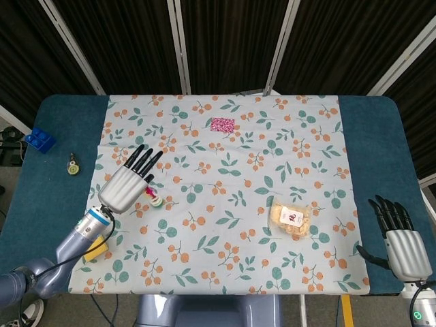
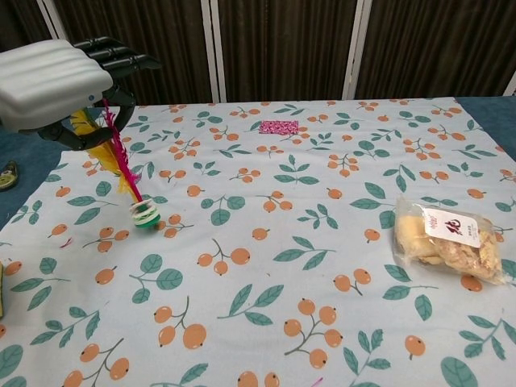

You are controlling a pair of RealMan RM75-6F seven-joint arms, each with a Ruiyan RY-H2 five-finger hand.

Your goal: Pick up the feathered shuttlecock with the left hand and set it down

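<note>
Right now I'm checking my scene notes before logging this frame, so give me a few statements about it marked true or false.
1. The left hand holds the shuttlecock by its feathers. True.
2. The right hand holds the snack bag. False: it holds nothing and is apart from the bag.
3. The pink patch lies farther from the robot than the snack bag. True.
4. The blue brick sits on the floral cloth. False: it sits on the bare blue table beside it.

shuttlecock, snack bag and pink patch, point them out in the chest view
shuttlecock (image 2: 146, 214), chest view, on its round base.
snack bag (image 2: 448, 239), chest view, middle of the clear bag.
pink patch (image 2: 279, 126), chest view, centre of the rectangle.
</note>
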